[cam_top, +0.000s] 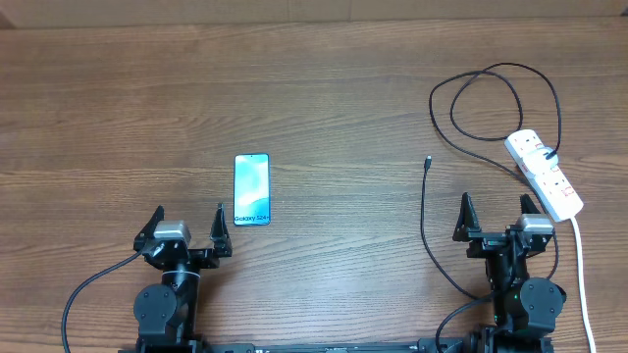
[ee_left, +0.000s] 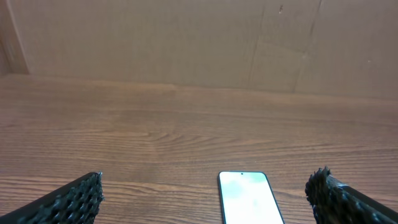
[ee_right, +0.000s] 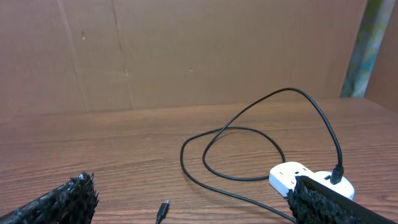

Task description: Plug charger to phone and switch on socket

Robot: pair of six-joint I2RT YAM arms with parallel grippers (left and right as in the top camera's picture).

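The phone (cam_top: 251, 189) lies flat on the wooden table with its screen lit, just ahead of my left gripper (cam_top: 188, 218), which is open and empty. In the left wrist view the phone (ee_left: 249, 196) sits between the spread fingers, nearer the right one, with my left gripper (ee_left: 208, 177) above the table. The charger (cam_top: 423, 216) is a thin black cable, looped at the far right and plugged into the socket (cam_top: 545, 175). Its plug tip (cam_top: 428, 163) lies loose ahead and left of my open right gripper (cam_top: 497, 211). In the right wrist view the plug tip (ee_right: 163, 210) lies between the open fingers of my right gripper (ee_right: 193, 182), and the socket (ee_right: 292, 176) is partly behind the right finger.
A thick white cord (cam_top: 581, 265) runs from the socket toward the table's near edge, right of the right arm. A brown cardboard wall (ee_left: 186, 37) stands along the far side of the table.
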